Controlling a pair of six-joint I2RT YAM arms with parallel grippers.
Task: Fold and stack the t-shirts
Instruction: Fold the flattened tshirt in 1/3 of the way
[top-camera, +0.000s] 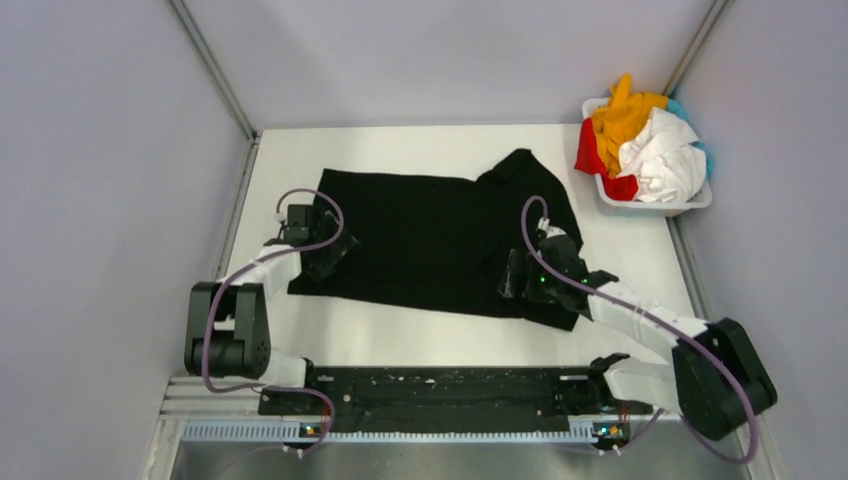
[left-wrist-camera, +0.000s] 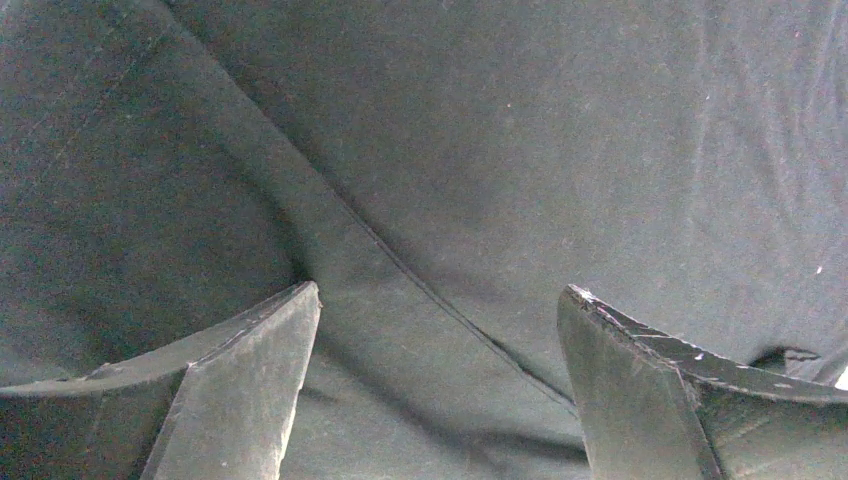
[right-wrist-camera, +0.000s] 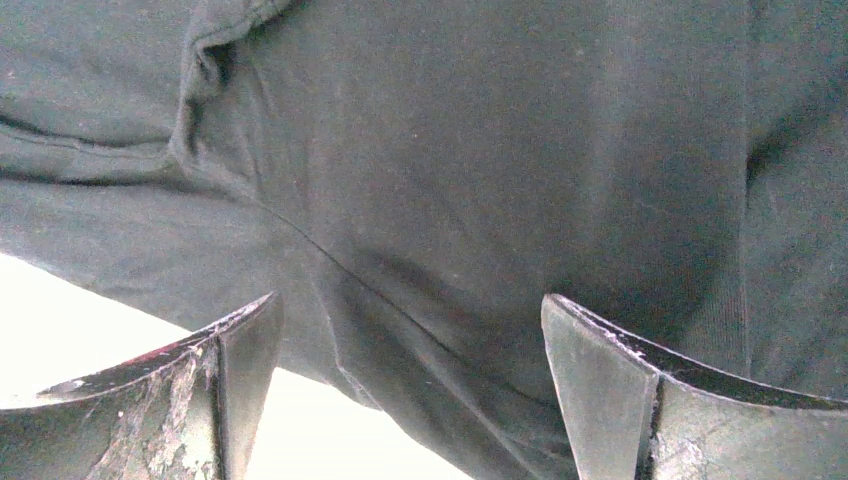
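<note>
A large black t-shirt (top-camera: 430, 235) lies spread on the white table. My left gripper (top-camera: 326, 255) is open over its left edge; in the left wrist view (left-wrist-camera: 440, 300) a hem seam runs between the spread fingers, just above the cloth (left-wrist-camera: 500, 150). My right gripper (top-camera: 522, 280) is open over the shirt's near right part; in the right wrist view (right-wrist-camera: 410, 305) the cloth (right-wrist-camera: 480, 150) edge and a seam lie between the fingers, with white table at lower left. Orange-yellow (top-camera: 625, 115), red (top-camera: 592, 150), white (top-camera: 665, 158) and teal (top-camera: 706, 157) t-shirts are piled in the basket.
The white plastic basket (top-camera: 655, 207) stands at the table's far right corner. Grey walls close in the table at left, back and right. A black rail with the arm bases (top-camera: 440, 392) runs along the near edge.
</note>
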